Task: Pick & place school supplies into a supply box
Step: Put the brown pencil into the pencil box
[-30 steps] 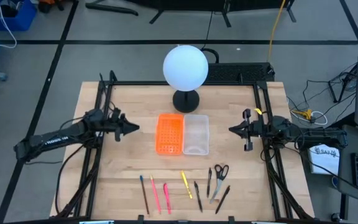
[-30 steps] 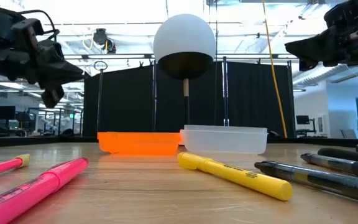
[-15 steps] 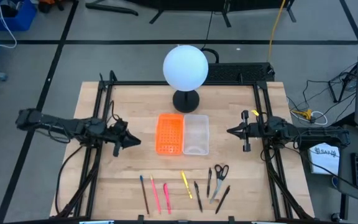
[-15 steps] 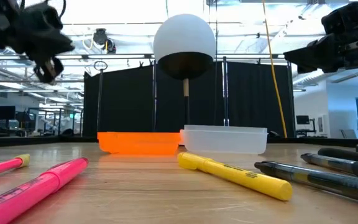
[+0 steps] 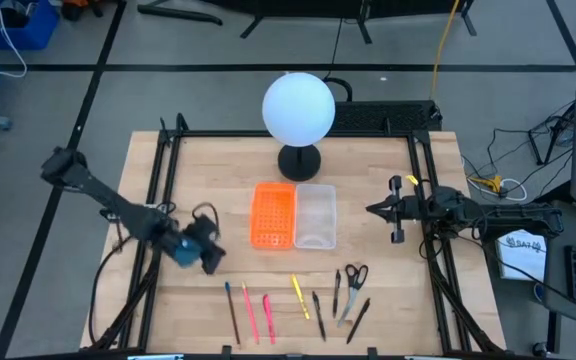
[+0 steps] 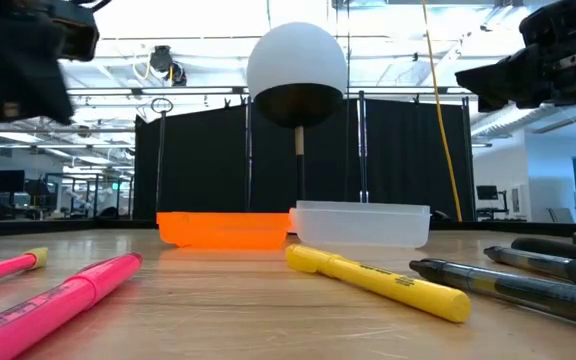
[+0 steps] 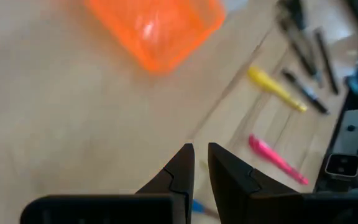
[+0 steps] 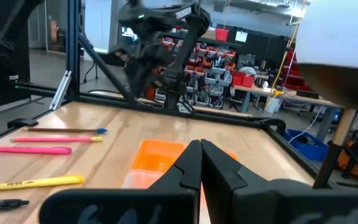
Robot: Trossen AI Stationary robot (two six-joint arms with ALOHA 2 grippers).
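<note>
The school supplies lie in a row by the table's near edge: a brown pencil point(image 5: 231, 312), two pink pens point(image 5: 250, 312), a yellow pen point(image 5: 300, 297), black pens point(image 5: 318, 302) and dark-handled scissors point(image 5: 353, 278). The clear supply box point(image 5: 315, 215) sits mid-table, right of an orange perforated tray point(image 5: 273, 214). My left gripper point(image 5: 211, 262) hovers left of the orange tray, above bare wood, tipped down; in its wrist view its fingers point(image 7: 199, 149) stand a narrow gap apart and hold nothing. My right gripper point(image 5: 373, 209) hangs shut right of the box, pointing at it point(image 8: 200, 144).
A lamp with a white globe point(image 5: 298, 107) stands behind the two trays on a dark base. Black frame rails point(image 5: 158, 200) run along the table's left and right sides. Bare wood lies between the trays and the row of pens.
My left gripper has swung toward the near edge, from beside the orange tray's far end to past its near end, and has tipped downward toward the table. Its arm's elbow has risen. The right arm has barely moved. The supplies and trays lie as before.
</note>
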